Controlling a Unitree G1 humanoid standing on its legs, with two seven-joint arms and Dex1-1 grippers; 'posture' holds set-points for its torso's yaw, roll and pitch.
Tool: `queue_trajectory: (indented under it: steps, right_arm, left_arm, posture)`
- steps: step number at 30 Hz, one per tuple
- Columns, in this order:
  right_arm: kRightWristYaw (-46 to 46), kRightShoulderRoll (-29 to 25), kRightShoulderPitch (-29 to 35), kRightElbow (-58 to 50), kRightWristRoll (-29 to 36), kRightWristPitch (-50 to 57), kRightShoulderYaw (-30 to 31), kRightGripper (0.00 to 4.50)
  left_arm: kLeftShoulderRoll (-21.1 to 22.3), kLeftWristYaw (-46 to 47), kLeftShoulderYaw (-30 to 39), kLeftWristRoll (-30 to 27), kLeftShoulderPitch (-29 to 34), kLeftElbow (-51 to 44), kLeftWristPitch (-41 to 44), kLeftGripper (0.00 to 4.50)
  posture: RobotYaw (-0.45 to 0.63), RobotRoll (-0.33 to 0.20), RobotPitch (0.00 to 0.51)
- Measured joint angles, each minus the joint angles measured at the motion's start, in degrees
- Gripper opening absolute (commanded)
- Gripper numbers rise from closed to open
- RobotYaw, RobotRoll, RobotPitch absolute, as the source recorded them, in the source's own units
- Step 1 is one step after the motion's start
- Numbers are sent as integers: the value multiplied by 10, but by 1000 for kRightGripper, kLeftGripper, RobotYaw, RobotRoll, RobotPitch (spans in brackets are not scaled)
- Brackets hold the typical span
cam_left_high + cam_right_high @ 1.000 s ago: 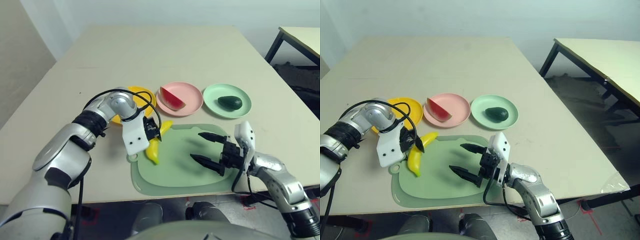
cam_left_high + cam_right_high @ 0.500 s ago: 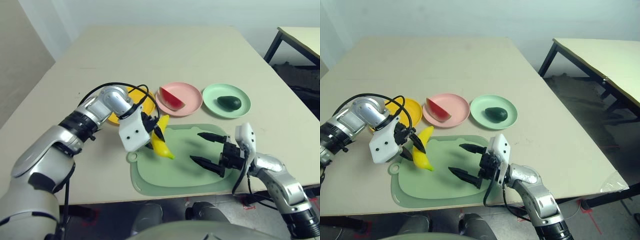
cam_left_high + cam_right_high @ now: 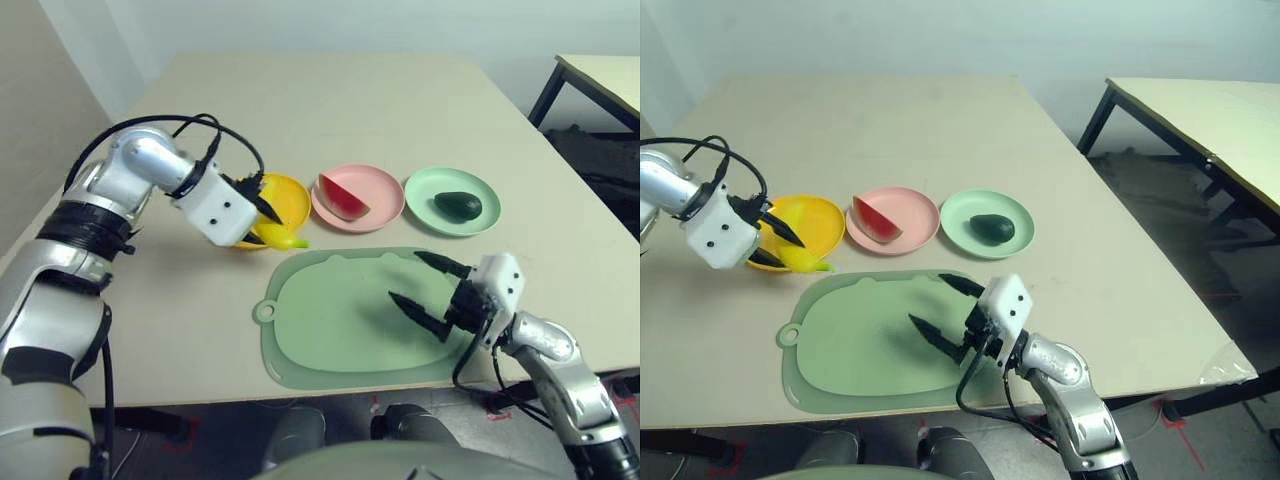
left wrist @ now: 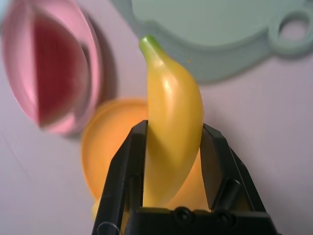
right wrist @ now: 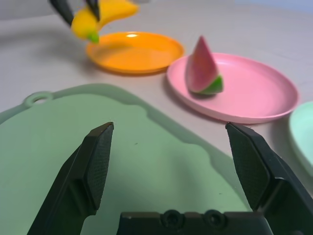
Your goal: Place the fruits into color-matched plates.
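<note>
My left gripper [image 3: 258, 221] is shut on the yellow banana [image 3: 279, 238] and holds it in the air just over the near rim of the yellow plate [image 3: 290, 196]; the banana [image 4: 172, 127] sits between the black fingers [image 4: 122, 166]. The watermelon wedge [image 3: 343, 197] lies in the pink plate [image 3: 385, 205]. In the mint green plate [image 3: 422, 188] rests the dark avocado [image 3: 459, 206]. My right gripper [image 3: 430, 291] is open and empty above the right part of the green mat [image 3: 330, 320].
The light green mat with a ring handle [image 3: 264, 312] lies near the table's front edge. A second table [image 3: 1200, 110] stands to the right, across a dark gap. Bare tabletop stretches behind the plates.
My left arm lifted the banana off the mat's left edge and carried it back and to the left, up to the yellow plate. My right gripper drifted slightly to the right, still open.
</note>
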Motion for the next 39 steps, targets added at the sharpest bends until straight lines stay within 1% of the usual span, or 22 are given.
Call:
queue_trajectory:
  steps: [4, 7, 11, 14, 16, 19, 25, 31, 33, 38, 39]
  right_arm:
    - [-18, 5, 3, -2, 0, 3, -1, 4500]
    - [-20, 7, 5, -2, 1, 3, -1, 4500]
    - [-23, 11, 7, -3, 3, 4, -1, 4500]
    - [-22, 11, 9, -3, 3, 4, -1, 4500]
    - [-22, 10, 11, -4, 3, 4, -1, 4500]
    - [-22, 10, 16, -6, 3, 4, -1, 4500]
    - [-24, 10, 21, -10, 3, 5, -1, 4500]
    - [-24, 10, 12, -10, 3, 8, -1, 4500]
    - [-23, 10, 12, -10, 3, 9, -1, 4500]
    - [-20, 9, 7, -10, 4, 13, -1, 4500]
    - [-20, 9, 6, -10, 5, 15, -1, 4500]
  left_arm:
    - [-22, 91, -3, 100, -22, 92, -25, 1620]
    - [-41, 177, -24, 185, -53, 152, -20, 1620]
    - [-72, 280, -46, 263, -79, 205, 8, 1620]
    - [-91, 339, -60, 304, -84, 231, 31, 1620]
    - [-103, 359, -66, 320, -84, 244, 36, 1620]
    - [-113, 366, -67, 327, -83, 251, 32, 1620]
    - [-114, 367, -66, 328, -76, 251, 16, 1620]
    - [-114, 363, -58, 321, -67, 251, 5, 1620]
    - [-114, 361, -56, 318, -66, 251, 5, 2366]
    - [-113, 363, -45, 313, -64, 251, 3, 3938]
    - [-112, 365, -44, 313, -64, 250, 3, 4335]
  posture:
    - [92, 0, 0]
    - [83, 0, 0]
    - [74, 0, 0]
    - [69, 0, 1]
    - [64, 0, 5]
    - [63, 0, 10]
    - [67, 0, 12]
    - [74, 0, 13]
    - [76, 0, 14]
    - [78, 0, 16]
    - [76, 0, 16]
